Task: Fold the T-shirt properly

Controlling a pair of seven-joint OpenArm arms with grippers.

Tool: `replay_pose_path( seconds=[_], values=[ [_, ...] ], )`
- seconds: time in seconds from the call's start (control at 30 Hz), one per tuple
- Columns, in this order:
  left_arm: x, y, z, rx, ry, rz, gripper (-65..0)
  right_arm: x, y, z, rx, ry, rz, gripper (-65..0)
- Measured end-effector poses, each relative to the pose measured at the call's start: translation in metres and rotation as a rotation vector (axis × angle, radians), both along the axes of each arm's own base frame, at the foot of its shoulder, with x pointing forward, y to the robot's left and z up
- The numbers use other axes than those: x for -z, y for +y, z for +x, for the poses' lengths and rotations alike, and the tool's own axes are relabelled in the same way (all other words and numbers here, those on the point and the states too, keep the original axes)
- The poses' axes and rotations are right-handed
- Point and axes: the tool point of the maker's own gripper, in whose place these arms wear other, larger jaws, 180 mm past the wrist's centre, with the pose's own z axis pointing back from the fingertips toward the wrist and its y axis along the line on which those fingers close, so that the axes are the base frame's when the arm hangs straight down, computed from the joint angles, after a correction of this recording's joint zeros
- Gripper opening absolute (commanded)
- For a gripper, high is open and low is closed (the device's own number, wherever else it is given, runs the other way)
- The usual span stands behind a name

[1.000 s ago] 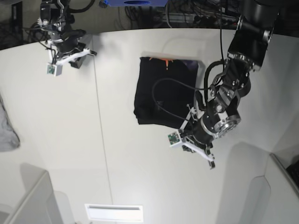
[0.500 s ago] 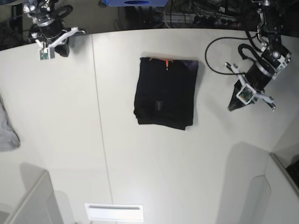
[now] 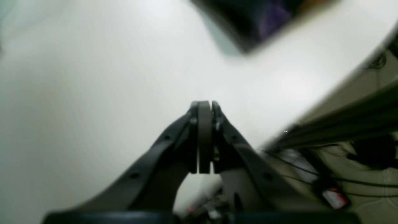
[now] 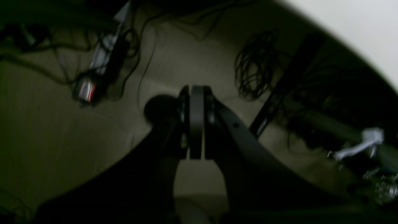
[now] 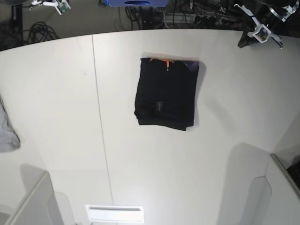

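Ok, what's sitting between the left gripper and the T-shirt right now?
Nothing: in the base view only bare white table runs from the shut left gripper at the far edge to the folded T-shirt.

T-shirt soft matt black cloth; table smooth white, faint sheen; grey cloth matt

both arms have pulled back off the table to the far corners.

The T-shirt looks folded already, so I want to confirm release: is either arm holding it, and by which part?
Nothing is held. Both grippers, left and right, are shut on nothing, away from the T-shirt, which lies folded on the table.
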Motion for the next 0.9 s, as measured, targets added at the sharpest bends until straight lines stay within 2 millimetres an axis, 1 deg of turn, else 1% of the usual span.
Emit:
replay_pose_path(
  seconds=[0.07,0.13,0.17,0.23,0.3,0.33,0.4,0.47,0.53,0.6,0.67,0.73,0.8,0.9],
  values=[
    [0.014,0.010,-0.022,-0.078,0.030,-0.042,-65.0,0.000,0.006,-0.017,-0.027,0.051,0.020,-65.0],
    [0.032,0.018,-0.046,-0.167,0.072,-0.083,-65.0,0.001,0.010,-0.031,-0.045,0.090,0.042,-65.0],
    [0.044,0.023,-0.061,-0.209,0.106,-0.092,-65.0,0.003,0.011,-0.039,-0.052,0.114,0.049,-65.0],
    [0.063,0.033,-0.087,-0.287,0.157,-0.115,-65.0,0.013,0.017,-0.061,-0.078,0.188,0.060,-65.0],
    [0.074,0.043,-0.110,-0.367,0.170,-0.148,-65.0,0.022,0.023,-0.083,-0.108,0.273,0.077,-65.0],
    [0.080,0.043,-0.121,-0.396,0.179,-0.178,-65.0,0.028,0.028,-0.094,-0.137,0.315,0.086,-65.0],
    [0.094,0.038,-0.147,-0.431,0.225,-0.224,-65.0,0.043,0.031,-0.113,-0.191,0.396,0.084,-65.0],
    [0.111,0.028,-0.175,-0.472,0.289,-0.262,-65.0,0.055,0.037,-0.127,-0.230,0.448,0.102,-65.0],
    [0.132,0.020,-0.197,-0.467,0.377,-0.261,-65.0,0.071,0.039,-0.136,-0.250,0.488,0.100,-65.0],
    [0.149,0.020,-0.206,-0.463,0.426,-0.251,-65.0,0.084,0.040,-0.145,-0.263,0.520,0.101,-65.0],
    [0.167,0.020,-0.210,-0.433,0.486,-0.222,-65.0,0.099,0.044,-0.150,-0.262,0.554,0.095,-65.0],
    [0.182,0.015,-0.209,-0.414,0.524,-0.218,-65.0,0.115,0.054,-0.153,-0.224,0.572,0.111,-65.0],
    [0.196,0.007,-0.208,-0.385,0.569,-0.215,-65.0,0.133,0.062,-0.144,-0.187,0.576,0.109,-65.0],
    [0.212,0.003,-0.200,-0.382,0.605,-0.217,-65.0,0.157,0.072,-0.136,-0.124,0.596,0.113,-65.0]
  ],
)
